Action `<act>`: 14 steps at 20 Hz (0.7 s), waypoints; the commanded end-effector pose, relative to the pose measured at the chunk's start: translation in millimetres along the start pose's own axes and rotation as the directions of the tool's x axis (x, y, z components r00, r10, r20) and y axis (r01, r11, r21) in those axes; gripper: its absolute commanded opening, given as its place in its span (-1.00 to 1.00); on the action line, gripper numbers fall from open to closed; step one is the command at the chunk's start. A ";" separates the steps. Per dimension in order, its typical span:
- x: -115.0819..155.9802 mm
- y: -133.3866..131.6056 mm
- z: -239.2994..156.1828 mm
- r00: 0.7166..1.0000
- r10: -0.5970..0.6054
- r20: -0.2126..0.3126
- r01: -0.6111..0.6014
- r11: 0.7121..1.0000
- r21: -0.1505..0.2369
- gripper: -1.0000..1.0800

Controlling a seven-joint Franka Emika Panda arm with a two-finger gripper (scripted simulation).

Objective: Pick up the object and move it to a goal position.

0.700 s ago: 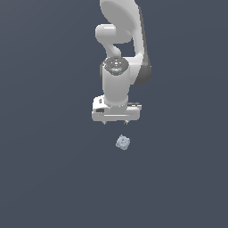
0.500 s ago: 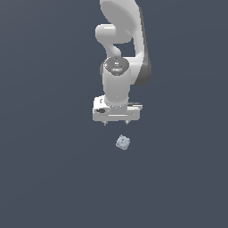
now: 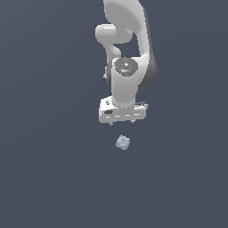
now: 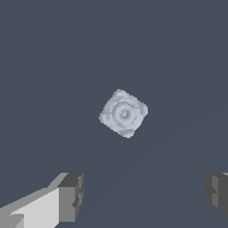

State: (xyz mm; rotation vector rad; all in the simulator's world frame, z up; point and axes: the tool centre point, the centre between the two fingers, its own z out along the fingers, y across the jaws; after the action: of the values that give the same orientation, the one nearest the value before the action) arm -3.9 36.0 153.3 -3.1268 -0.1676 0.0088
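Observation:
The object (image 3: 123,142) is a tiny, lumpy, pale grey-blue piece lying alone on the dark grey floor. It shows in the wrist view (image 4: 123,113) as a knobbly square with a round hollow in its middle. My white gripper (image 3: 122,123) hangs just above and slightly behind it, not touching it. In the wrist view my gripper (image 4: 144,194) has its two dark fingertips (image 4: 71,196) set wide apart, with nothing between them. The gripper is open and empty.
The white arm (image 3: 127,49) rises behind the gripper toward the top of the exterior view. A flat dark grey floor (image 3: 49,169) spreads all around. No goal marker shows.
The gripper has come slightly to the right in the exterior view. The object has not moved.

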 end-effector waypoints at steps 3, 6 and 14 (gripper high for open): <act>0.3 0.6 0.2 1.000 0.003 0.000 -0.003 1.000 0.000 0.92; 1.7 0.3 1.8 1.000 0.019 0.000 -0.019 1.000 0.000 0.92; 10.4 -0.6 11.8 0.993 0.120 -0.001 -0.120 0.993 0.002 0.92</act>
State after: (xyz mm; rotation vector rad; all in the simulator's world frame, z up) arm 4.4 37.3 143.9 -3.1302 -0.0167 0.0085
